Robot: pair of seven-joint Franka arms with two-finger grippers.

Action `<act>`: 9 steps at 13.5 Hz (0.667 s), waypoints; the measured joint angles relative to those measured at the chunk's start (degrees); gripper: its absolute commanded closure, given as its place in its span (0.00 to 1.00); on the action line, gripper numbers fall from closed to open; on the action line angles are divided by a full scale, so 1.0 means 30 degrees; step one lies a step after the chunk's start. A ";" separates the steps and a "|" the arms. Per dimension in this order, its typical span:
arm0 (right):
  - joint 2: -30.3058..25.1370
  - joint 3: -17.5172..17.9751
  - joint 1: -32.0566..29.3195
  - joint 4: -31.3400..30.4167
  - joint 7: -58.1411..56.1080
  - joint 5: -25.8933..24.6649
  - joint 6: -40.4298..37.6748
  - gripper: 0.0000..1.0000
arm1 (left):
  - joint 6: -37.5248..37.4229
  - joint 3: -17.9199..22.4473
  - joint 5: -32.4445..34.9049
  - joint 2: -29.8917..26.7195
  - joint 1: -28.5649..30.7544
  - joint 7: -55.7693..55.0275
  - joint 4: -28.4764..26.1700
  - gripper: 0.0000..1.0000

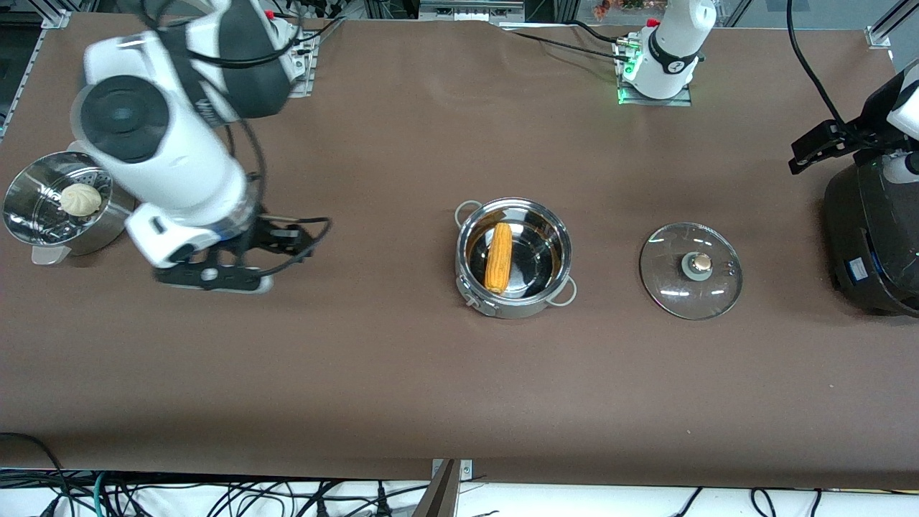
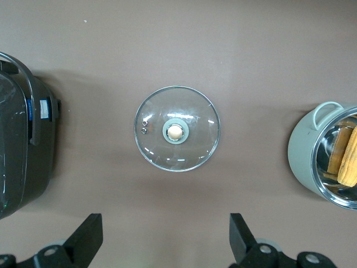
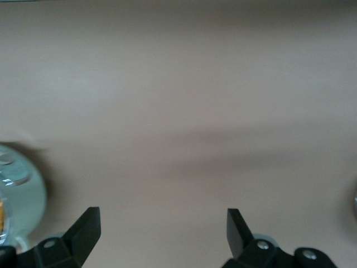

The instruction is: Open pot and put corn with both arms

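At frame centre, the corn lies inside the uncovered pot, its glass lid on the table beside it. Right gripper and left gripper hover empty, fingers spread.

Your right gripper hangs high over the table with jaws wide and empty, and your left gripper hovers high, equally open.
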 measured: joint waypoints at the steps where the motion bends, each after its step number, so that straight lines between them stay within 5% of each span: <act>1: -0.0156 -0.0061 -0.0727 -0.0003 -0.0458 0.0002 -0.0342 0.00 | 0.0000 -0.0002 0.0000 0.0000 -0.0001 0.0000 0.0001 0.00; 9: -0.1303 -0.0205 -0.5662 -0.0964 -0.3334 0.0055 -0.1022 0.00 | -0.0001 -0.0015 0.0000 0.0000 -0.0002 0.0000 0.0004 0.00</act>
